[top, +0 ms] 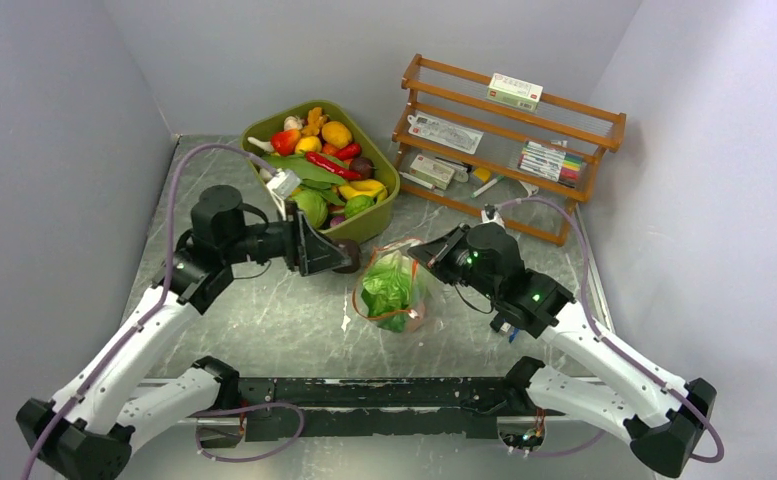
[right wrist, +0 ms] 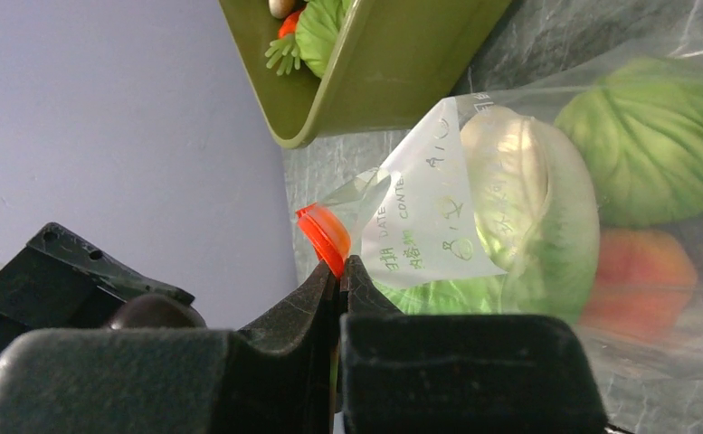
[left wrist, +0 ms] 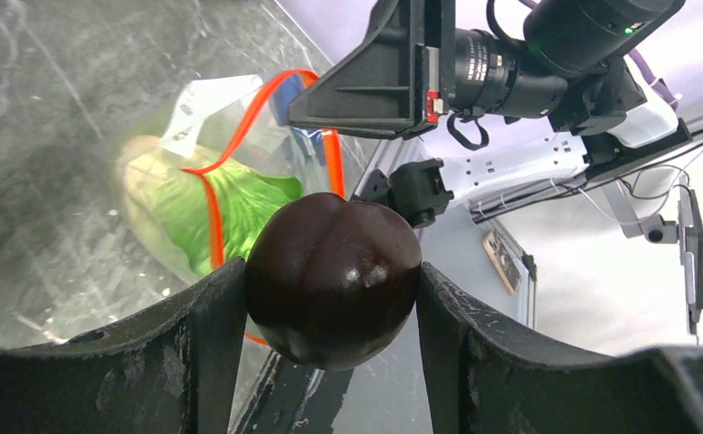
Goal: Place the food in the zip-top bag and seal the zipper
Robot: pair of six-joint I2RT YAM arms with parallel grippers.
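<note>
The clear zip-top bag (top: 396, 290) lies mid-table with its mouth open, green lettuce (top: 388, 288) and a peach (right wrist: 637, 271) inside. My left gripper (top: 342, 256) is shut on a dark purple ball (left wrist: 333, 280) and holds it just left of the bag's mouth, above the table. My right gripper (right wrist: 340, 264) is shut on the orange-red zipper strip (right wrist: 322, 235) at the bag's rim and holds the mouth up. In the left wrist view the zipper (left wrist: 213, 217) loops around the open mouth below the ball. The bag's white label (right wrist: 424, 226) faces the right wrist camera.
An olive-green tub (top: 376, 215) full of toy fruits and vegetables stands behind the left gripper at the back. A wooden rack (top: 509, 140) with boxes and pens stands at the back right. Grey walls close in left, right and behind.
</note>
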